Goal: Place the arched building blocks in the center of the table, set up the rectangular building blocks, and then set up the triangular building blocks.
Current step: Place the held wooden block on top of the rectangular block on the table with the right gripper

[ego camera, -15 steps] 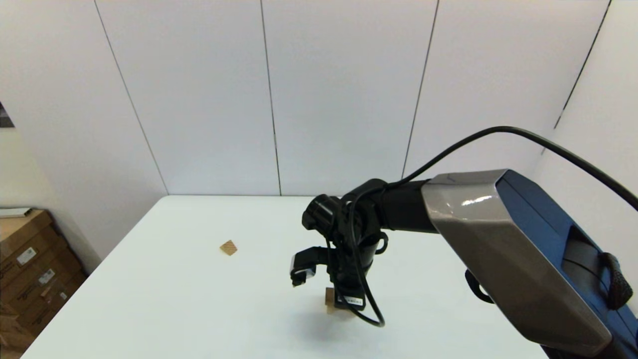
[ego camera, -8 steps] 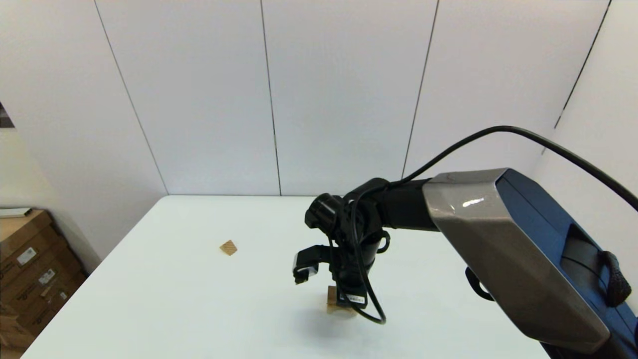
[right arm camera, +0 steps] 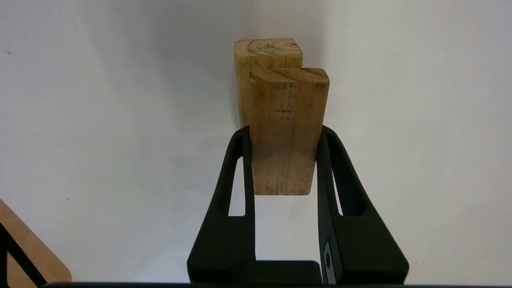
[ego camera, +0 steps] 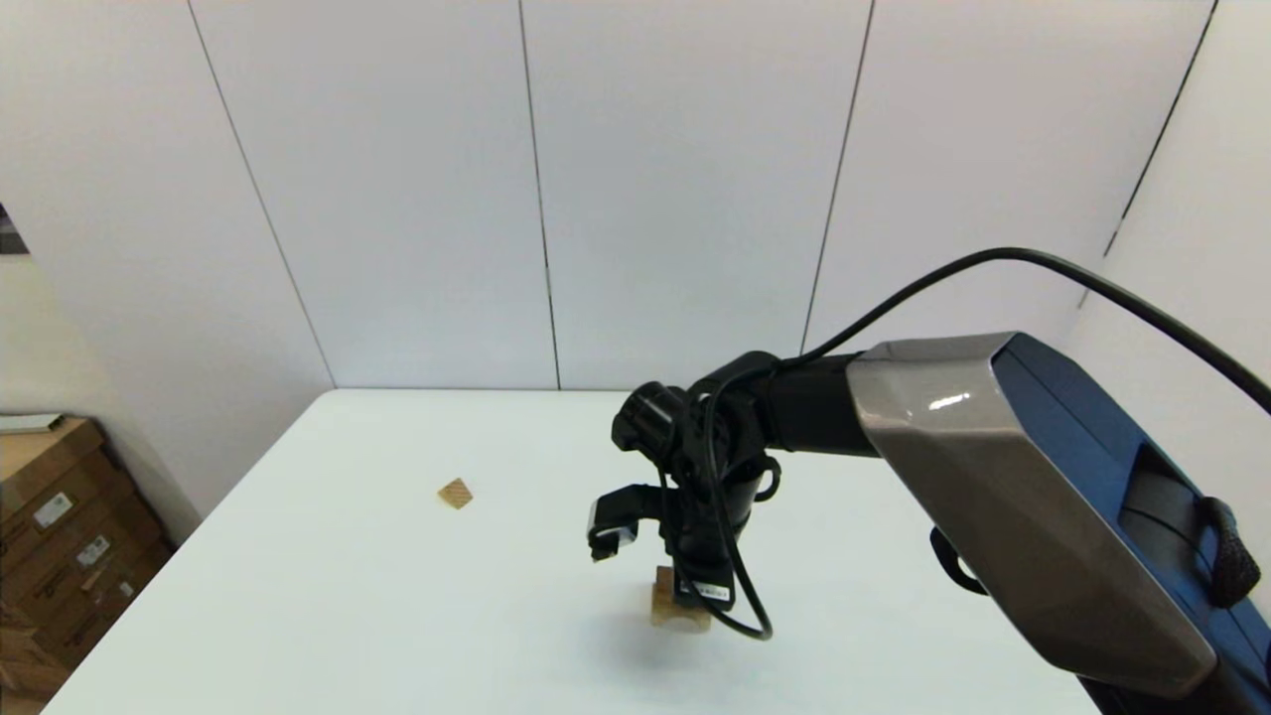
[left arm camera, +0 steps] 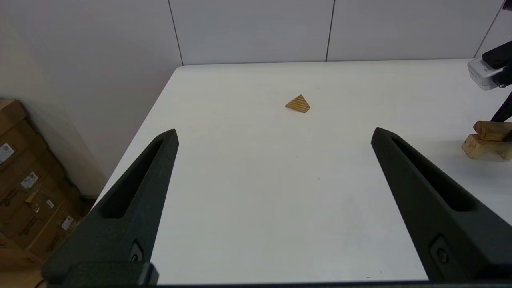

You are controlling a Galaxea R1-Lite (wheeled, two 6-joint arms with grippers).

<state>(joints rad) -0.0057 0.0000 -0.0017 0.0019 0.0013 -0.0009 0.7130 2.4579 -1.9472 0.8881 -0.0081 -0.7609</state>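
Rectangular block gripped over the arch

On the white counter (ego camera: 348,596), my right pincer (right arm camera: 285,140) is clamped on the one rectangular building block (right arm camera: 286,132), which sits on the one arched building block (right arm camera: 267,50) mid-counter. My arm hides most of both from above. My left pincer (left arm camera: 274,136) gapes wide and empty, the one triangular building block (left arm camera: 298,104) lying well beyond it
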